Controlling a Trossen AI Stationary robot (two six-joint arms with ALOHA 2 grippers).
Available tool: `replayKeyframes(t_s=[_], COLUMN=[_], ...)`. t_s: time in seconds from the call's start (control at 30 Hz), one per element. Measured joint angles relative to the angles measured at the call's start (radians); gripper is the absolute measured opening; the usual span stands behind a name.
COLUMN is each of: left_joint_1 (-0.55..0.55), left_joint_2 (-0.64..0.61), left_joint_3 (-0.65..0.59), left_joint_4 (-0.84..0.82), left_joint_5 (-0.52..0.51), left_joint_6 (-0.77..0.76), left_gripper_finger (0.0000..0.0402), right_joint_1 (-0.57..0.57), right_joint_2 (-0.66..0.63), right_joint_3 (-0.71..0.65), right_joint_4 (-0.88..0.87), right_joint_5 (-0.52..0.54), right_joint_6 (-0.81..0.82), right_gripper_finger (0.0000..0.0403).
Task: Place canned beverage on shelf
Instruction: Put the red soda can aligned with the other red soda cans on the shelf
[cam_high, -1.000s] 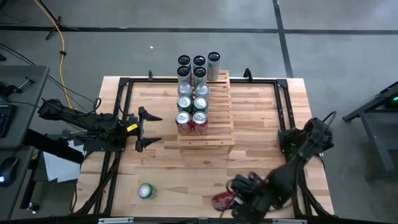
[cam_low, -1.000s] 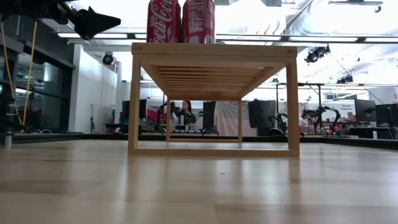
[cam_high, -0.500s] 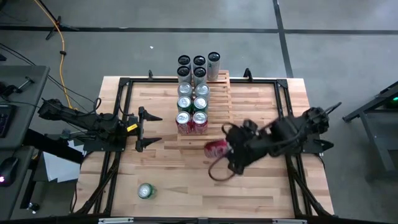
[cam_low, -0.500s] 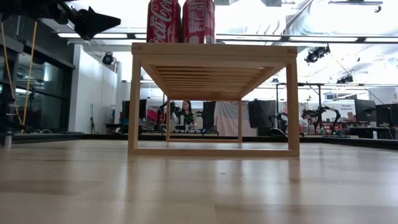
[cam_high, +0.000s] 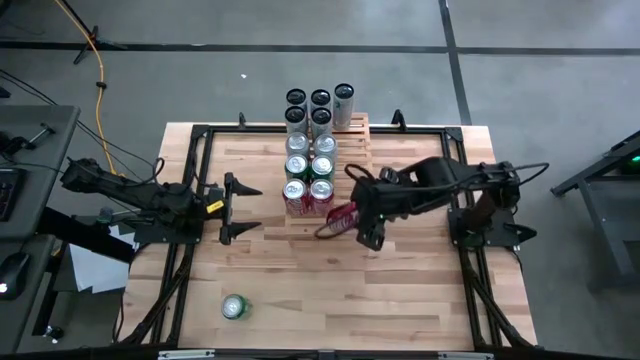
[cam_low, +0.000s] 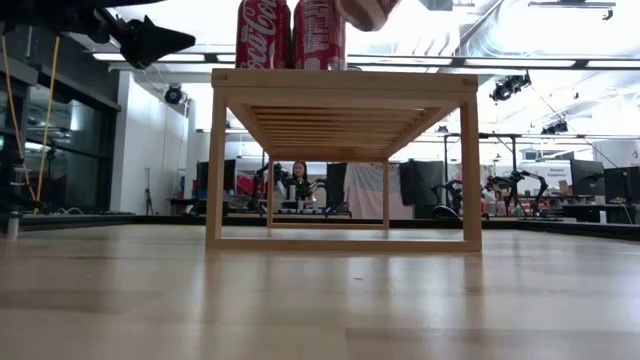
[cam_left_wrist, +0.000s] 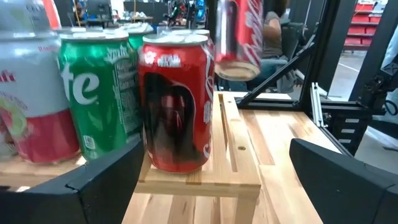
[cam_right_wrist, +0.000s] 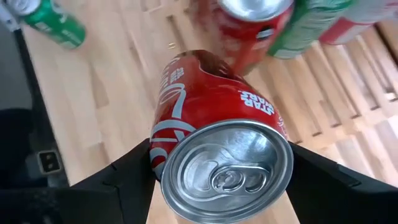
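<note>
Coca-Cola can (cam_right_wrist: 219, 146) – "STAR WARS" label – in right pincer (cam_high: 362, 215), beside shelf (cam_high: 352, 195)

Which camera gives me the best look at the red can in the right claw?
Right wrist view: red can fills it, lid toward camera, between the claw's fingers. High view shows it small beside the shelf; low view only its end; left wrist its lower part.
</note>
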Motion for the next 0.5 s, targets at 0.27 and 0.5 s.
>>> replayKeyframes(t_s=[0.27, 0.5], left_joint_1=[0.000, 0.000], left_joint_2=[0.027, 0.029], left_joint_3=[0.000, 0.000], left_joint_4=[0.003, 0.000], left_joint_5=[0.000, 0.000], left_joint_6=[-0.014, -0.014], left_gripper_finger=[0.0395, 0.0395], right_joint_1=[-0.030, -0.066], right_joint_2=[-0.093, -0.146], right_joint_3=[0.000, -0.003], right_joint_4=[-0.001, 0.000], right_joint_5=[0.095, 0.138], right_joint_6=[0.000, 0.008], right_gripper_finger=[0.0278, 0.0278])
